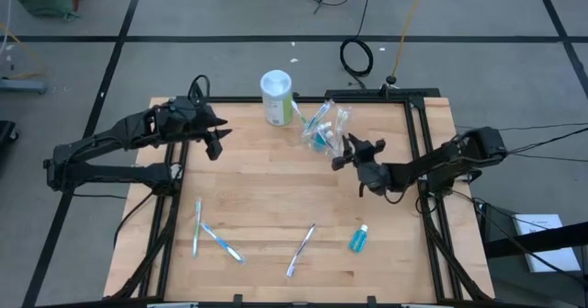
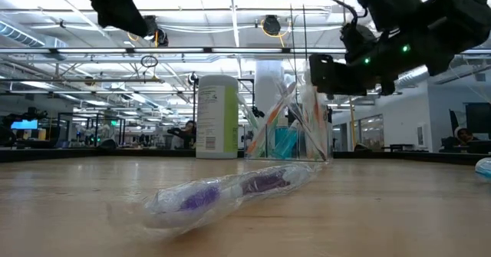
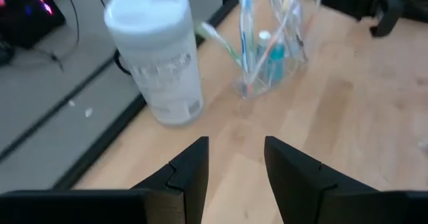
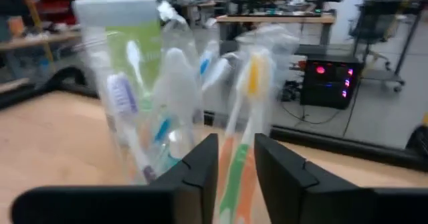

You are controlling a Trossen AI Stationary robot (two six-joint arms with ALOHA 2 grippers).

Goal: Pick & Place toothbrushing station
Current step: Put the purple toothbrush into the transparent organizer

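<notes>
Letting go slowly with the right end effector (image 1: 342, 152), fingers a little apart around an orange toothbrush (image 4: 242, 144) standing in the clear cup (image 1: 323, 129) at the back of the tabletop (image 1: 266, 207), keeping it upright, left end effector (image 1: 217, 144) moving, partly open, near the white canister (image 1: 277, 96).

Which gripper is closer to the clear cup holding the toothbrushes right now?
Right. The right gripper hangs right beside the clear cup, at a toothbrush standing in it. The left gripper is well off, past the white canister.
</notes>
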